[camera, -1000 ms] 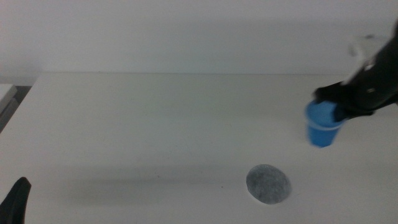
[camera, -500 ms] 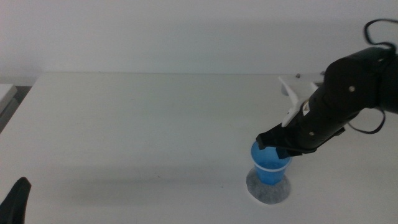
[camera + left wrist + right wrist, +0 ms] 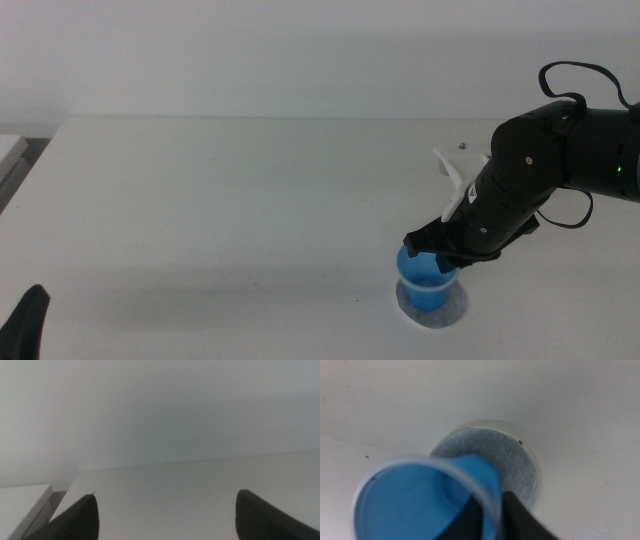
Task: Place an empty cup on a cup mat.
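Note:
The blue cup [image 3: 428, 283] is upright over the grey speckled cup mat [image 3: 432, 316] at the table's front right. Its base is at or just above the mat; I cannot tell if they touch. My right gripper [image 3: 440, 260] is shut on the cup's rim wall, one jaw inside and one outside. In the right wrist view the cup [image 3: 415, 502] looks empty, the mat [image 3: 512, 462] shows beyond it, and the right gripper [image 3: 492, 520] pinches the cup wall. My left gripper [image 3: 25, 322] waits at the bottom left, open and empty [image 3: 165, 500].
The white table [image 3: 220, 200] stretches left and back from the mat. A white part [image 3: 455, 175] on the right arm sticks out above the cup. A pale object [image 3: 10, 150] lies beyond the table's left edge.
My right gripper has carried the cup from the table's right side to the mat, then lowered it a little. The left arm has not moved.

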Tool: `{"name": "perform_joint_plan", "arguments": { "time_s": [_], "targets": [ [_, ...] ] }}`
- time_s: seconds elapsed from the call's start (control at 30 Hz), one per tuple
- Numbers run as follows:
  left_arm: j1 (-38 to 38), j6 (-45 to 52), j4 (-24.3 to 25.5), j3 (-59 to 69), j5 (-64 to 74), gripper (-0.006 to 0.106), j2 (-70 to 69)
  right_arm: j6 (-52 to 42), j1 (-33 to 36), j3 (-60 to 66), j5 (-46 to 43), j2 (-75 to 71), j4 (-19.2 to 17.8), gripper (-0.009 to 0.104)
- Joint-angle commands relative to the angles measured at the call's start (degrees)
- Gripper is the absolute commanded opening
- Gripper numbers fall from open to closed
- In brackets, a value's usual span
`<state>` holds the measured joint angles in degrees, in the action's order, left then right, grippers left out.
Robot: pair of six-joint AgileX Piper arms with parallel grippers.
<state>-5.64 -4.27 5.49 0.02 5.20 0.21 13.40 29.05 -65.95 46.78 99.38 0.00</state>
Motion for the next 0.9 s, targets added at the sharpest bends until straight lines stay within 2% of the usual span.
{"name": "perform_joint_plan", "arguments": {
  "time_s": [0.0, 0.1, 0.17, 0.37, 0.5, 0.67, 0.73, 0.87],
  "targets": [
    [-0.1, -0.2, -0.4, 0.0, -0.3, 0.094, -0.2, 0.1, 0.2, 0.2, 0.1, -0.3, -1.0, 0.018],
    [-0.1, -0.2, -0.4, 0.0, -0.3, 0.094, -0.2, 0.1, 0.2, 0.2, 0.1, -0.8, -1.3, 0.039],
    [-0.1, -0.2, -0.4, 0.0, -0.3, 0.094, -0.2, 0.1, 0.2, 0.2, 0.1, -1.6, -1.8, 0.049],
    [-0.1, -0.2, -0.4, 0.0, -0.3, 0.094, -0.2, 0.1, 0.2, -1.1, 3.9, -10.4, -4.1, 0.068],
    [-0.1, -0.2, -0.4, 0.0, -0.3, 0.094, -0.2, 0.8, 0.1, -2.0, 5.5, -19.4, -9.0, 0.072],
    [-0.1, -0.2, -0.4, 0.0, -0.3, 0.094, -0.2, 3.9, 0.1, -2.1, 9.4, -31.1, -10.0, 0.072],
    [-0.1, -0.2, -0.4, 0.0, -0.3, 0.094, -0.2, 4.2, -1.6, -1.0, 10.8, -36.5, -8.4, 0.072],
    [-0.1, -0.2, -0.4, 0.0, -0.3, 0.094, -0.2, 4.8, -7.7, 7.1, 5.4, -49.0, -11.2, 0.075]
  ]
}}
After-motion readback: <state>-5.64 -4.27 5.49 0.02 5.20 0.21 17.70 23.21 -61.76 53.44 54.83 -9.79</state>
